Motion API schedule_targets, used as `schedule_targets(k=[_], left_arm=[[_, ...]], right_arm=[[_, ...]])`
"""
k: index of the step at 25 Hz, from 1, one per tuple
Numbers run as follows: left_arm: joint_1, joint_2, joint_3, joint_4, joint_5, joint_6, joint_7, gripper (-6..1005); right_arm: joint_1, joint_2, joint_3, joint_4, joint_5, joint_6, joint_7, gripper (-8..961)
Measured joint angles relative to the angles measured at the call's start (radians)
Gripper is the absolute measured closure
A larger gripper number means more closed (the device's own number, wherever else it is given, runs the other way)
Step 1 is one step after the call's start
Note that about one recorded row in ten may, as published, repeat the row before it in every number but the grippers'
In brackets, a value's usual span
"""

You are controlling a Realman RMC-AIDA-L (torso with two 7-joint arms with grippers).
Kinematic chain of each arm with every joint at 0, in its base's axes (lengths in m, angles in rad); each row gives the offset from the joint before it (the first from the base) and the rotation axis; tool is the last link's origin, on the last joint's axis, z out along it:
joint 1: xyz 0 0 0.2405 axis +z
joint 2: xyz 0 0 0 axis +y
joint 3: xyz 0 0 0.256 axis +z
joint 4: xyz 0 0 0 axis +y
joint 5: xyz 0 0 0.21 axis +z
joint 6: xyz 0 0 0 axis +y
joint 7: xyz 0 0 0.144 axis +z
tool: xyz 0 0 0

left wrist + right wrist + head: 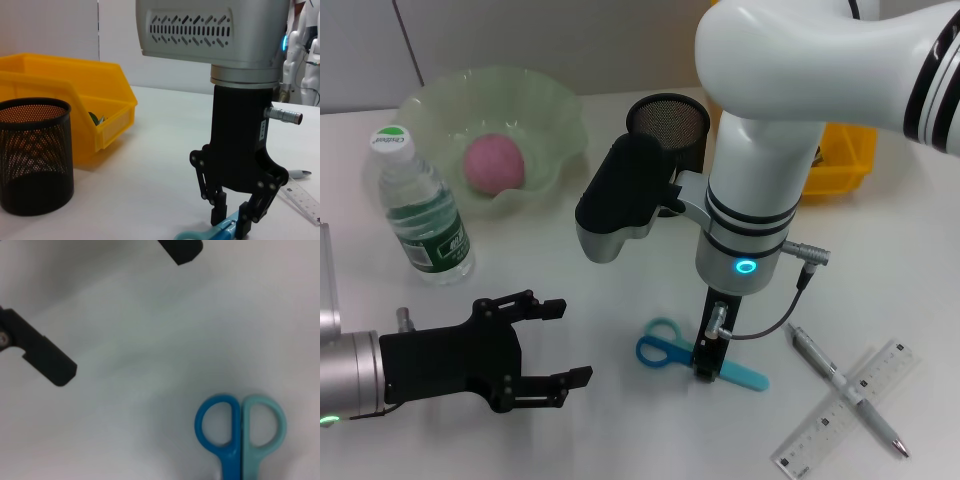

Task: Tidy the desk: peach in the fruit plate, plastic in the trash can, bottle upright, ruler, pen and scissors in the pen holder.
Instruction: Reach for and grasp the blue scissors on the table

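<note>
Reaching straight down in the head view, the right gripper (705, 362) stands over the blue scissors (692, 358), its fingers straddling the pair just past the handle loops; the blades run out toward 4 o'clock. The scissors look like the step in hand. The pen (844, 388) lies across the clear ruler (848, 408) at about 3 o'clock from the gripper, neither put away yet. The mesh pen holder (667, 126) stands at 12 o'clock behind the arm, beside the yellow bin (842, 160). The peach (495, 163) already sits in the green fruit plate (545, 110), and the water bottle (418, 208) is upright. The left gripper (555, 345) rests low at 9 o'clock with its fingers spread and nothing between them.

From the left wrist view, the right gripper (231, 223) has its fingertips down at the table on either side of the scissors (210, 232), narrowly parted; whether they already pinch I cannot tell. The pen holder (34, 154) stands well apart, the yellow bin (75, 92) behind it, and the ruler (302, 194) lies beyond the gripper.

The right wrist view shows the scissors' (240, 432) two loops lying flat, and the left gripper's fingertips (47, 362) farther off.

Next, I judge, a firm close, a lift, and a carry to the holder, blades pointing down.
</note>
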Motion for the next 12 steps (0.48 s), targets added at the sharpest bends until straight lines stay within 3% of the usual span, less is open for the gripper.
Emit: schedule_targets(k=[12], left_arm=[[-0.002, 0.0, 0.0, 0.0, 0.0, 0.0, -0.002, 139]], right_arm=[[0.001, 0.0, -0.008, 0.0, 0.0, 0.0, -0.003, 703]])
